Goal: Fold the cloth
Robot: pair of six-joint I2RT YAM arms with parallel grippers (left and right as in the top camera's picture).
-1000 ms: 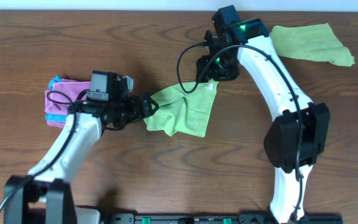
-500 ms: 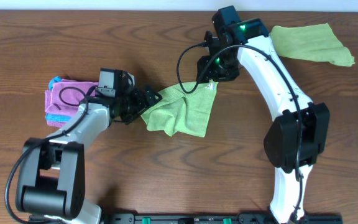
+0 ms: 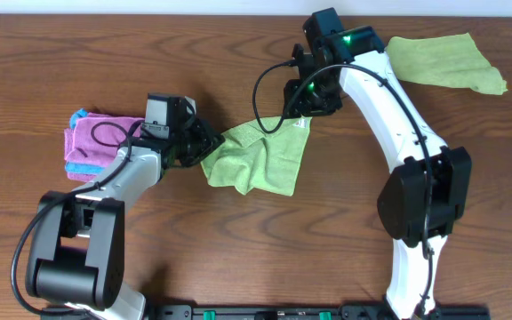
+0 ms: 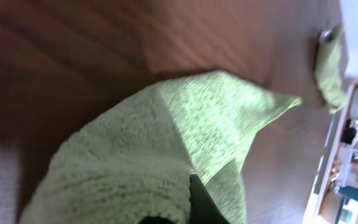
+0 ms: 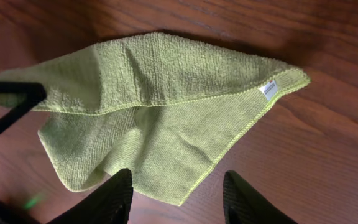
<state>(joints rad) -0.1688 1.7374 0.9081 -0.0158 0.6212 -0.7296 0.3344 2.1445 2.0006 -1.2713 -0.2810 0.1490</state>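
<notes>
One cloth corner pinched in left claw.

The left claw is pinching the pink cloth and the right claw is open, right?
Not quite. The left gripper is pinching a corner of the green cloth, not the pink cloth, which lies apart beside that arm. The overhead view shows it. The right gripper is open, as you said.

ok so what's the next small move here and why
Probably lower the right pincer and close it on the cloth edge beneath it. The left pincer is shut on the cloth's left corner, while the right one hangs open above the fabric, gripping nothing.
</notes>
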